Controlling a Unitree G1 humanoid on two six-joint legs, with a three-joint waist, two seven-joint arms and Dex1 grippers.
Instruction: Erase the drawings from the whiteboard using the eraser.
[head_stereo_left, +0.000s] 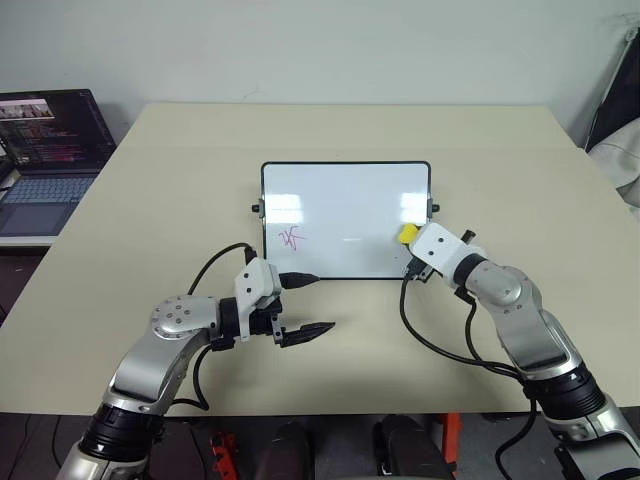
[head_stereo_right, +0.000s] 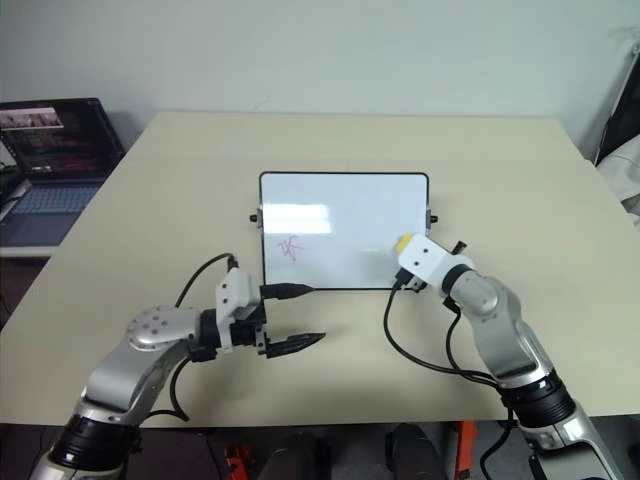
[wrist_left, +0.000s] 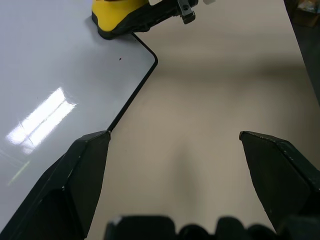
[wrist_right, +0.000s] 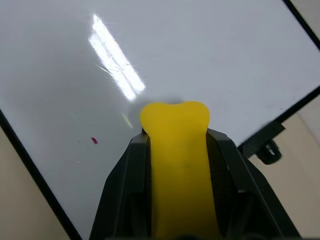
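Observation:
The whiteboard (head_stereo_left: 345, 190) stands tilted in the middle of the table. A purple-pink squiggle of the drawings (head_stereo_left: 290, 238) sits in its near left part, and a tiny pink dot (wrist_right: 94, 140) shows near the frame. My right gripper (head_stereo_left: 410, 243) is shut on the yellow eraser (head_stereo_left: 407, 235), which sits over the board's near right area, close to the right edge. My left gripper (head_stereo_left: 312, 306) hangs open just off the board's near edge, one fingertip (head_stereo_left: 308, 279) level with the frame, nothing between its fingers. The eraser (wrist_left: 112, 15) also shows in the left wrist view.
A dark open laptop (head_stereo_left: 45, 150) stands off the table's left side. Dark and white gear (head_stereo_left: 620, 130) sits at the far right. Black cables (head_stereo_left: 440, 350) loop from both wrists over the beige table (head_stereo_left: 150, 220) in front of the board.

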